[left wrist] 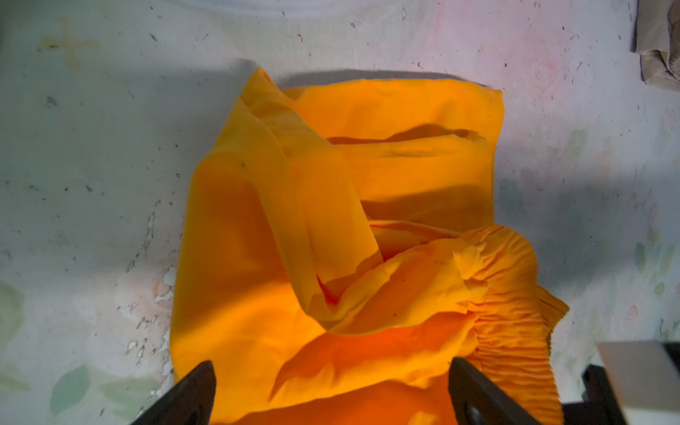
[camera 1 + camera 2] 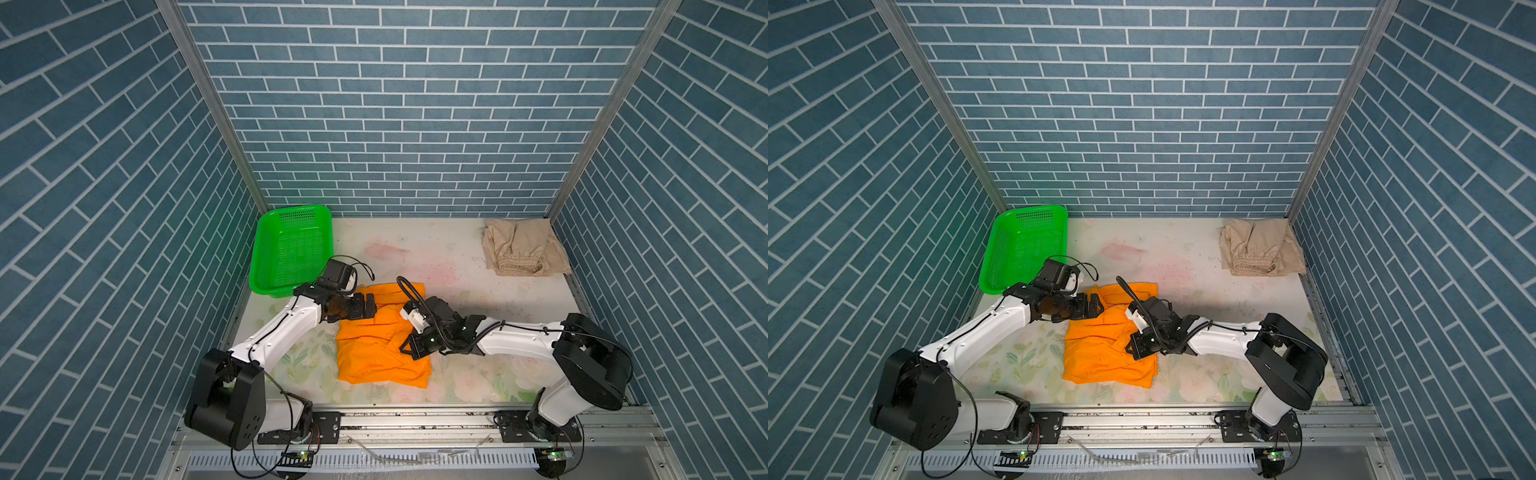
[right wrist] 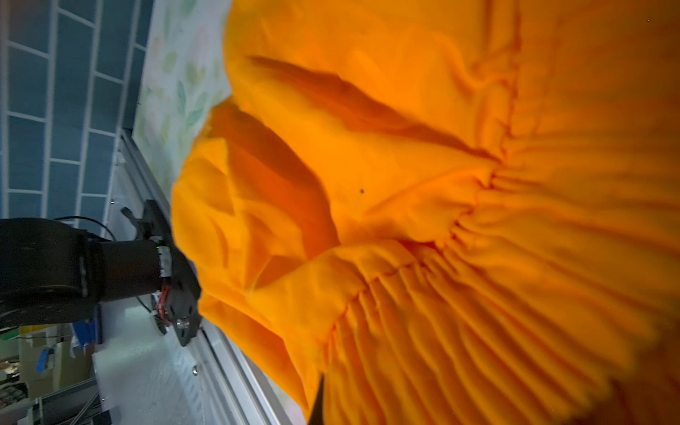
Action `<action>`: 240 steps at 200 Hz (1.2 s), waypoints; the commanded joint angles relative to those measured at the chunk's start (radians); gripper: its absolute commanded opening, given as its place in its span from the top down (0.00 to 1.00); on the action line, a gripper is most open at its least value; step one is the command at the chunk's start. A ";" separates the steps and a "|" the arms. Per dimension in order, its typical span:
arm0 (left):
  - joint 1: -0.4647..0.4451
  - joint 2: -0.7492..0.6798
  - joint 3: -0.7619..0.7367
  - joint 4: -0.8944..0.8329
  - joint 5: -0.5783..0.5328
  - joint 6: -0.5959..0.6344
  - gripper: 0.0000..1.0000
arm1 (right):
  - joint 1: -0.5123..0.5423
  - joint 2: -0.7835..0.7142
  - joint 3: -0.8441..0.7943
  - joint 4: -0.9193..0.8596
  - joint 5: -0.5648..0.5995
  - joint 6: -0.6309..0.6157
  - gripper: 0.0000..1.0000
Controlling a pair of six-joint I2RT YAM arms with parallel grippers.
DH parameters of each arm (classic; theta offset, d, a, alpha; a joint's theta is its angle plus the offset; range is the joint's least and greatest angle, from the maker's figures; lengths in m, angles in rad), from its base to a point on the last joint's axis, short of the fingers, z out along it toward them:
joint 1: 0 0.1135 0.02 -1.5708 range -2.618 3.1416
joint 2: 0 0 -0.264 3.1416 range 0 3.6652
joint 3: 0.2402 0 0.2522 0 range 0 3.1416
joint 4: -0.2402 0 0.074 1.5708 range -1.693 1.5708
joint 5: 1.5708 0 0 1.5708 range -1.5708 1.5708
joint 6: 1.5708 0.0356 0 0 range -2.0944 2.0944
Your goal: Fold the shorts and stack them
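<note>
Two grippers sit at the orange shorts (image 2: 374,357): left gripper (image 2: 369,308) spread wide over the far edge, right gripper (image 2: 410,347) clenched on the waistband (image 3: 478,294) at right.

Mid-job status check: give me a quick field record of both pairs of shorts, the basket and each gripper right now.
orange shorts: crumpled, front centre, not yet folded
beige shorts: far right corner, apart from the orange pair
green basket: far left corner
left gripper: open, over the orange shorts' far edge
right gripper: shut on the orange shorts' gathered waistband
stacked: no
</note>
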 commanded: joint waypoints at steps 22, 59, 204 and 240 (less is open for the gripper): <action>0.031 0.115 0.073 0.108 0.053 0.028 0.00 | -0.010 -0.093 0.006 0.036 -0.092 0.134 1.00; 0.030 0.191 0.069 0.204 0.160 -0.016 0.00 | -0.010 -0.128 -0.098 0.105 -0.080 0.204 1.00; 0.031 0.199 0.159 0.107 0.095 0.038 0.00 | -0.062 -0.343 -0.059 -0.215 0.253 -0.069 0.37; 0.030 0.092 0.136 0.092 0.120 0.013 0.00 | -0.077 -0.221 0.035 -0.100 0.204 -0.126 0.58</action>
